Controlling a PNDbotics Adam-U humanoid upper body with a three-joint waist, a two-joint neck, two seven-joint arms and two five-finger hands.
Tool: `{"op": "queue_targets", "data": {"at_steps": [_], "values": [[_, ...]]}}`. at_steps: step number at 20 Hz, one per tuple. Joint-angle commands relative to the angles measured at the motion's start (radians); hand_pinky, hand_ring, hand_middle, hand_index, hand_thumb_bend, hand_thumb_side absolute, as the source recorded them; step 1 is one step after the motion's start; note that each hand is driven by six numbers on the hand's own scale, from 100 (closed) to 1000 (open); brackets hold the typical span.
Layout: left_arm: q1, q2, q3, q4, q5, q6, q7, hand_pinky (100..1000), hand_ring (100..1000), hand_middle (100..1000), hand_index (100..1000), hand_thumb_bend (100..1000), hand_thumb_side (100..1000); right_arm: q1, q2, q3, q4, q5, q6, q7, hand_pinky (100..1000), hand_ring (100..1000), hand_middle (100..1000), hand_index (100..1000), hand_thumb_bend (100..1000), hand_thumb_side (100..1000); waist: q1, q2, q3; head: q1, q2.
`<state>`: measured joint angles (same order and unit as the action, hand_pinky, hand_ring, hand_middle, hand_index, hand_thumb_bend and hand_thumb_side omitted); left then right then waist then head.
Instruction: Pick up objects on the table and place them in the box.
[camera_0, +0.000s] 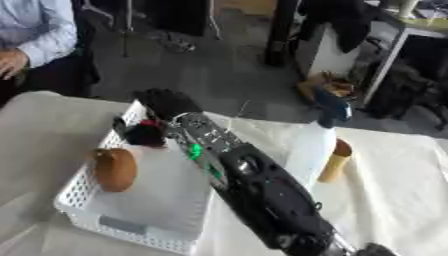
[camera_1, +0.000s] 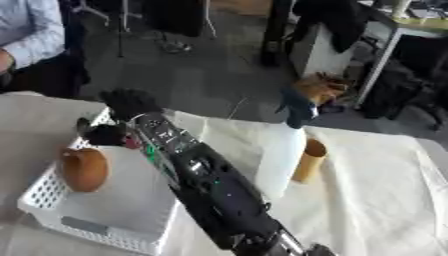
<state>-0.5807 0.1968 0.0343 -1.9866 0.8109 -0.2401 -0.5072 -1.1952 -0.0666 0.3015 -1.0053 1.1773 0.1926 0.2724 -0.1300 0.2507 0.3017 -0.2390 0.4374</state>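
My right arm reaches from the lower right across the white slatted basket (camera_0: 84, 194). Its black right hand (camera_0: 164, 102) hovers over the basket's far corner. Something small and dark with a red patch shows at the basket's far end; whether it is part of the hand, or a thing the hand may or may not be holding, is unclear. A brown oval object (camera_0: 115, 169) lies inside the basket by its left wall. On the cloth to the right, a white spray bottle with a blue head (camera_0: 311, 147) stands upright. Beside it is a tan cylinder with an open top (camera_0: 335, 162).
A pale cloth covers the table (camera_0: 394, 200). The table's far edge runs just behind the basket and bottle, with dark floor beyond. A person in a light shirt (camera_0: 39, 30) sits at the far left, off the table.
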Motion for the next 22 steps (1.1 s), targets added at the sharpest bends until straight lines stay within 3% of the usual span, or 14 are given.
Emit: {"op": "queue_targets", "data": {"at_steps": [1,4,5,6,7,8,17,22], "values": [[-0.02,0.009,-0.001,-0.013,0.006,-0.005,0.0,917,749,715,789,100,878,-0.023,-0.022,-0.012,-0.038,-0.016,0.004,-0.016,743,808,801,876,202,1000,0.017,-0.019,-0.003,0.008,0.003],[-0.018,0.01,0.0,-0.013,0.006,-0.007,0.001,916,750,715,789,100,877,-0.023,-0.028,-0.02,-0.064,-0.032,0.013,-0.039,737,802,799,885,211,1000,0.02,-0.021,-0.007,0.012,0.005],[-0.018,0.01,0.0,-0.013,0.006,-0.008,0.002,916,751,715,790,100,875,-0.022,-0.031,-0.022,-0.075,-0.04,0.017,-0.048,725,790,795,886,131,1000,0.021,-0.021,-0.008,0.013,0.005],[-0.017,0.011,0.001,-0.013,0.006,-0.009,0.003,916,751,716,791,100,876,-0.02,-0.037,-0.03,-0.1,-0.057,0.024,-0.067,721,787,793,890,163,1000,0.024,-0.022,-0.012,0.016,0.007],[-0.017,0.012,0.002,-0.013,0.007,-0.011,0.004,916,752,717,792,100,876,-0.017,-0.043,-0.033,-0.119,-0.073,0.031,-0.08,717,783,792,891,136,1000,0.025,-0.023,-0.015,0.019,0.007],[-0.015,0.013,0.004,-0.013,0.006,-0.013,0.006,916,753,718,794,100,874,-0.012,-0.053,-0.039,-0.152,-0.097,0.038,-0.101,709,777,791,898,100,1000,0.028,-0.024,-0.021,0.024,0.008],[-0.002,0.018,0.013,-0.013,0.005,-0.036,0.027,919,765,727,803,100,868,0.082,-0.155,-0.077,-0.473,-0.346,0.09,-0.256,660,745,763,902,100,1000,0.061,-0.04,-0.069,0.058,0.019],[0.006,0.021,0.018,-0.013,0.005,-0.053,0.037,924,793,746,814,100,855,0.139,-0.224,-0.145,-0.648,-0.523,0.097,-0.35,649,746,757,894,100,1000,0.091,-0.053,-0.107,0.139,0.035]]}}
